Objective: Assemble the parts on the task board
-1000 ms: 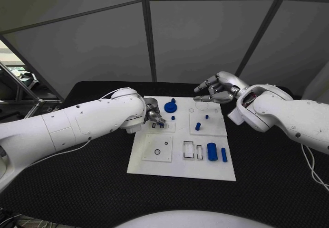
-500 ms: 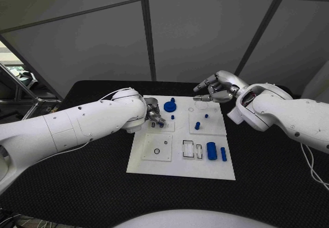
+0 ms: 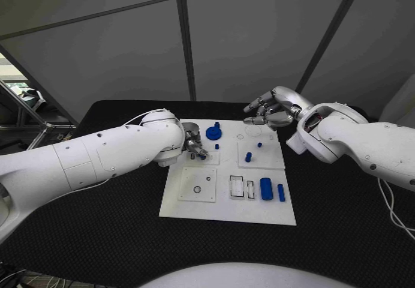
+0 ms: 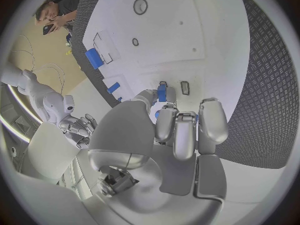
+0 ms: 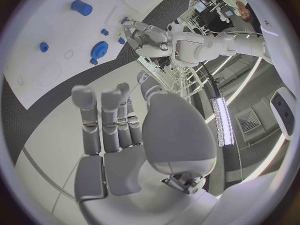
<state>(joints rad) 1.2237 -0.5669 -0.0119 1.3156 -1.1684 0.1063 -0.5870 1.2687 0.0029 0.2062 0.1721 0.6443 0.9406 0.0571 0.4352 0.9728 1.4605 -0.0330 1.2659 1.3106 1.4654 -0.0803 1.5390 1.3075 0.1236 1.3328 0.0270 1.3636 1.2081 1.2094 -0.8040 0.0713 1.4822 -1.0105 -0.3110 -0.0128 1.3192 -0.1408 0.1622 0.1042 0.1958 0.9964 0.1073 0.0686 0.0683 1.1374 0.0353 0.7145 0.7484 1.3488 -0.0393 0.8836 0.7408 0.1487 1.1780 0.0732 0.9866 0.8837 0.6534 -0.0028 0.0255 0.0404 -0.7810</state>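
The white task board (image 3: 195,207) lies mid-table. My left hand (image 3: 195,150) hovers low over its near-left upper panel and pinches a small blue part (image 4: 162,91) between thumb and fingertips, right beside a small slot (image 4: 185,87). My right hand (image 3: 270,111) hangs above the board's far edge, fingers loosely apart and holding nothing. On the board stand a blue gear (image 3: 213,134), a short blue peg (image 3: 248,157) and a tiny blue stud (image 3: 260,145). A thick blue cylinder (image 3: 266,188) and a thin blue bar (image 3: 281,192) lie at the near right.
Two empty rectangular slots (image 3: 236,186) sit left of the cylinder, and a small ring hole (image 3: 198,191) marks the near-left panel. Black table (image 3: 95,240) surrounds the board. Grey wall panels stand behind the table.
My right hand has drifted slightly down and opened a little. The left hand stays almost still with the small blue part.
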